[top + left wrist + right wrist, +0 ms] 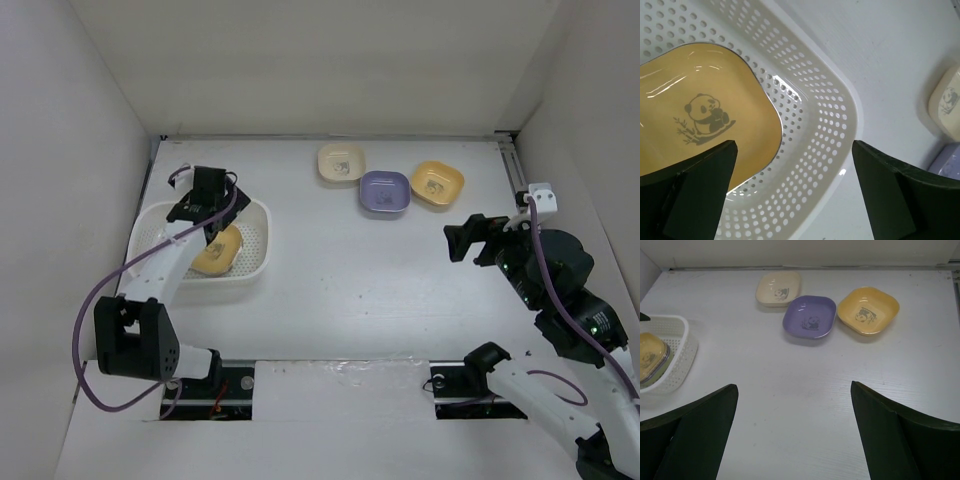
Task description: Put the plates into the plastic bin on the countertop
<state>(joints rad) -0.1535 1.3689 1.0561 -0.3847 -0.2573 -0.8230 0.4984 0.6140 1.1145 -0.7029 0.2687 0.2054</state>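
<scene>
Yellow plate [700, 115] in bin [825, 150], under spread L hand [795, 192].

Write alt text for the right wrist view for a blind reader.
A cream plate, a purple plate and an orange-yellow plate sit close together far across the white countertop. At left, the perforated plastic bin holds a fourth plate, yellow. The open right pincer frames the bottom.

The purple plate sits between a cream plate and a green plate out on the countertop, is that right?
Not quite: no plate there is green. In the right wrist view the purple plate sits between the cream plate and an orange-yellow plate out on the countertop.
</scene>
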